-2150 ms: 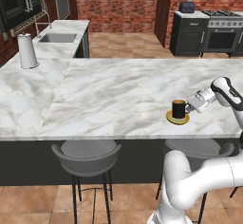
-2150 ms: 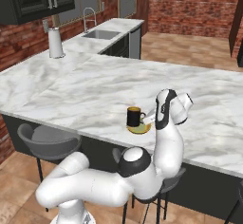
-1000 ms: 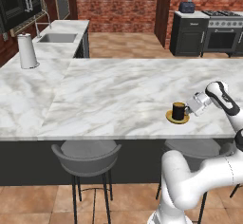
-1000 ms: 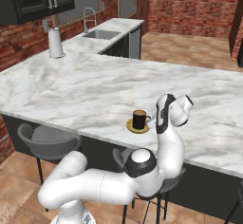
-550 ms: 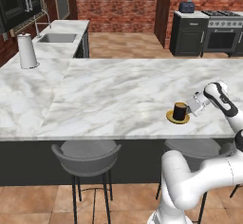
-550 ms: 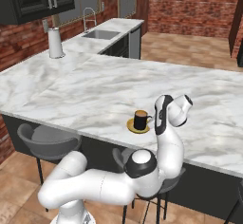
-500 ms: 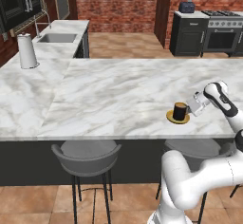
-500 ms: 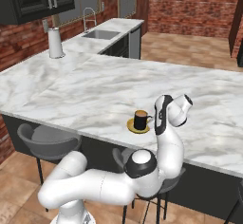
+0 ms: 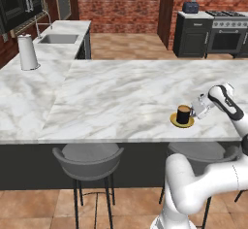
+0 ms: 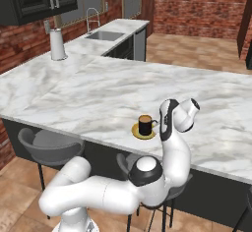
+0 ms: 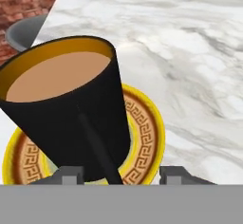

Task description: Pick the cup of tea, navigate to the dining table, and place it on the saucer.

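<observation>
Hand view, cup of tea upright on saucer, end effector spread astride its handle.

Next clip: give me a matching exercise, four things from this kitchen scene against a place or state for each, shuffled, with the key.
Things:
1. cup of tea
2. saucer
3. sink
4. stool

Places or states:
A. set into the far counter
B. under the cup, on the dining table
C. tucked below the table edge
D. upright on the saucer, full

Pairs: 1-D, 2-B, 3-A, 4-C

Even, bright rendered light; close hand view perhaps slightly soft.
</observation>
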Tool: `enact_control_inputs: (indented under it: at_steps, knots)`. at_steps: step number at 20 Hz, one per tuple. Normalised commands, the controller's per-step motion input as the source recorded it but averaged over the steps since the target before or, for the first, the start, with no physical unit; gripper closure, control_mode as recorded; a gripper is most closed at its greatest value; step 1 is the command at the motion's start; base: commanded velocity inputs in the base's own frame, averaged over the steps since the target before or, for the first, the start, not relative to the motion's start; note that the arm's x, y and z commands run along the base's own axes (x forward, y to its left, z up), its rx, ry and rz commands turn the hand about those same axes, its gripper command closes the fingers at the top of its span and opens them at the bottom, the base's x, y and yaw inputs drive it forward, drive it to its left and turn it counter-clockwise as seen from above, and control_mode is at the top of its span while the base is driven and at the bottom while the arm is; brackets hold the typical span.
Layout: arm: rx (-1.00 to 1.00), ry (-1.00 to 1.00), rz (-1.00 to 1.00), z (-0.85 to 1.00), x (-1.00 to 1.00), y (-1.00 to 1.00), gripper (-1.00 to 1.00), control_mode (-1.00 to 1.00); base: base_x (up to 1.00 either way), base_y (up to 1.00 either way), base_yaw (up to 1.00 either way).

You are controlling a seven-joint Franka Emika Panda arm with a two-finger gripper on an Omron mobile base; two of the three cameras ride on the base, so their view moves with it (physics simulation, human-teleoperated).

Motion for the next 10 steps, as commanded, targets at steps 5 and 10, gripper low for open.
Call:
enact_control_inputs:
  at_steps: [5, 10]
  knots:
    - [0.0, 0.0, -0.02, 0.0, -0.03, 0.0, -1.0, -1.0, 0.0, 0.0, 0.0]
    - [0.0, 0.0, 0.0, 0.22, -0.19, -0.23, -1.0, -1.0, 0.0, 0.0, 0.0]
